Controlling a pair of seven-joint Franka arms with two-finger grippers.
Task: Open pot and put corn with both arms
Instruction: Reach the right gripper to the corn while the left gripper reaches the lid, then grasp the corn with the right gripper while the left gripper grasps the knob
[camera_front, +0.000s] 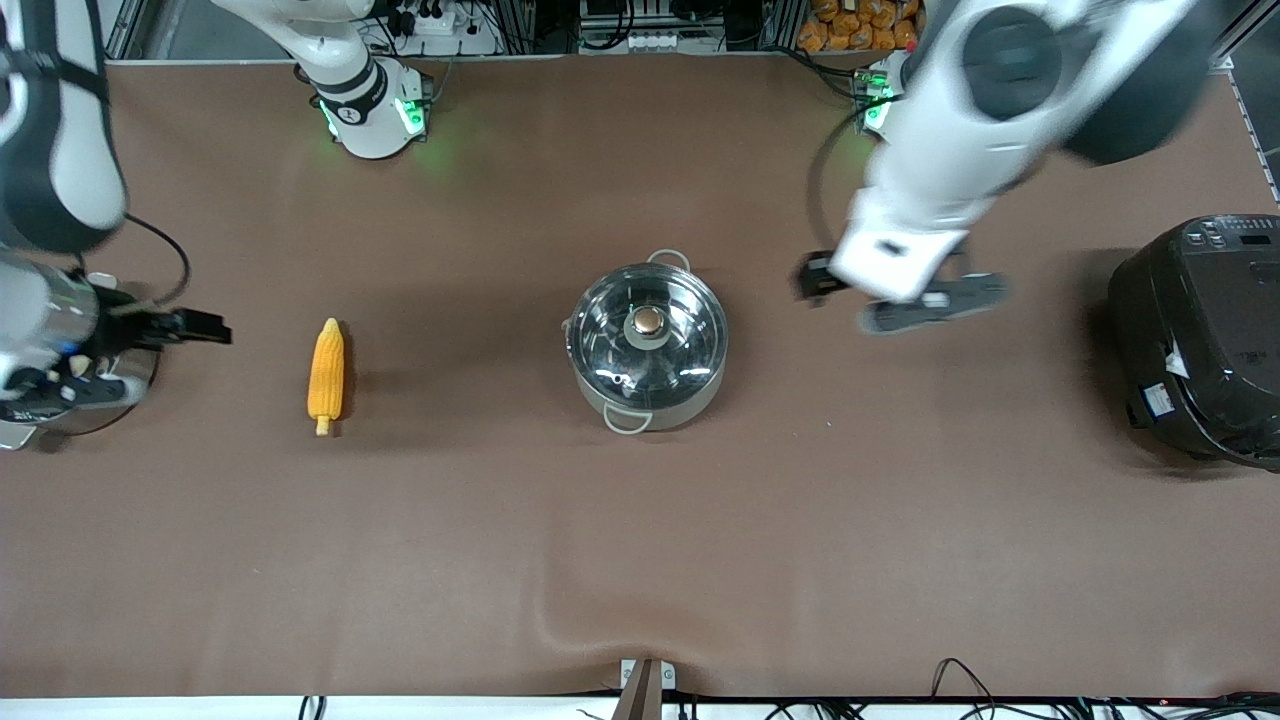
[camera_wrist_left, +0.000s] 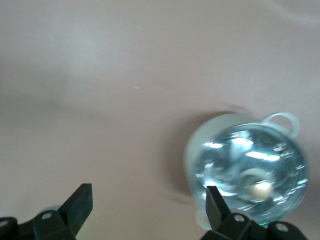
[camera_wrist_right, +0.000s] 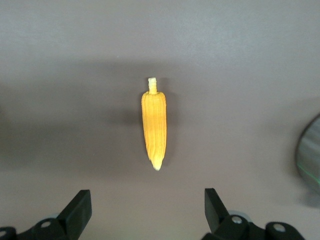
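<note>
The pot (camera_front: 648, 345) stands at the table's middle, its glass lid on and the coppery knob (camera_front: 648, 321) on top. It also shows in the left wrist view (camera_wrist_left: 250, 170). The corn (camera_front: 326, 375) lies flat toward the right arm's end, its stalk end nearer the front camera. The right wrist view shows it (camera_wrist_right: 154, 127) ahead of the fingertips. My right gripper (camera_front: 70, 390) is open and empty, up in the air (camera_wrist_right: 146, 197) near the corn. My left gripper (camera_front: 935, 305) is open and empty (camera_wrist_left: 147, 195), over bare table beside the pot, toward the left arm's end.
A large black rice cooker (camera_front: 1200, 340) stands at the left arm's end. A steel pan's rim (camera_wrist_right: 312, 155) shows at the edge of the right wrist view; in the front view the right arm mostly hides it. A brown mat (camera_front: 640, 560) covers the table.
</note>
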